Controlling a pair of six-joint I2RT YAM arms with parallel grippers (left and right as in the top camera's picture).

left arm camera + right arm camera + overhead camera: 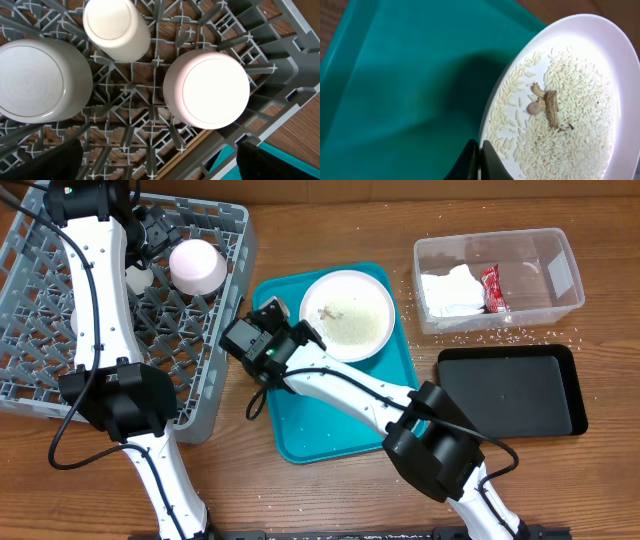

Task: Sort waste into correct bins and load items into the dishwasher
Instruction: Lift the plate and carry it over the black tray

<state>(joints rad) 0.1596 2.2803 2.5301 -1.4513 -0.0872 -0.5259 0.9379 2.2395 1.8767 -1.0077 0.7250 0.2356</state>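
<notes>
My right end effector [480, 162] is pinched together on the rim of the rice-strewn plate [620, 65], which is held up above the teal tray [300, 420]. My left end effector [160, 167] hangs with its fingers spread apart over the grey rack [30, 380], above the upturned bowl [207, 90] and cup [115, 27].
</notes>
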